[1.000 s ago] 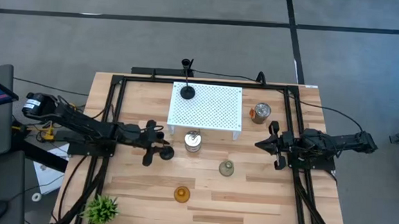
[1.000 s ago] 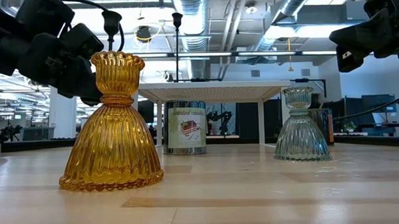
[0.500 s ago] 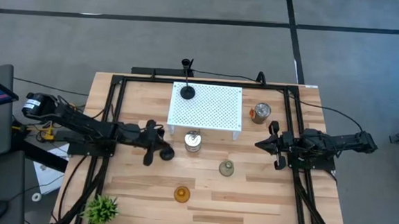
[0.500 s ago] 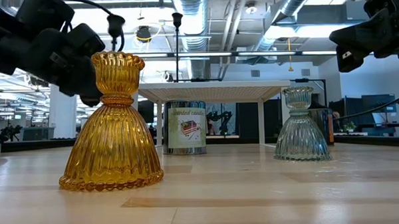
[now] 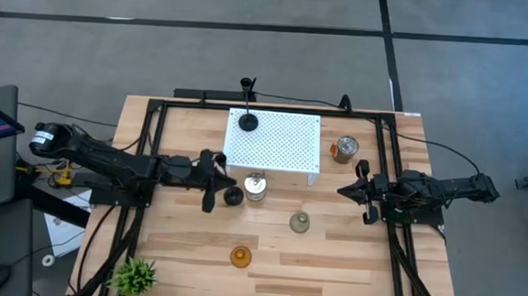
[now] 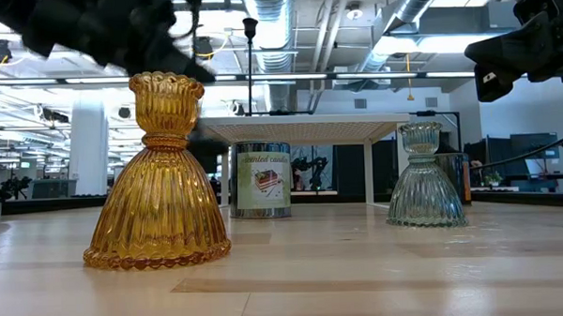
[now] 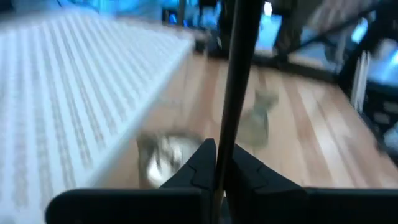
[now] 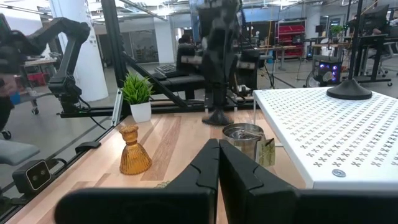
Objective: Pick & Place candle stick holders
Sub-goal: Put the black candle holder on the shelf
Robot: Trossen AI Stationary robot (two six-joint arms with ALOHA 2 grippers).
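Observation:
My left gripper is shut on a black candle stick holder with a round disc base, left of the tin can. Its slim stem rises from between my fingers in the left wrist view. A second black holder stands on its disc base on the white perforated shelf. The pale-green glass holder and the amber glass holder stand on their wide feet on the table. My right gripper is shut and empty at the right, clear of them all. My left gripper pinches the black holder's slim stem between its two fingers. The fingers come about level from the table's left and lie across the stem. The disc base is below the fingers; the holder looks lifted off the table.
A tin can stands just in front of the shelf, close to the held holder's base. A second can stands right of the shelf. A small potted plant is at the near left corner. Black frame rails run along both table sides.
My left gripper has gone up and toward the table's right edge and the white shelf, having shut on the black holder. The holder has gone with it, and its base is now close beside the tin can.

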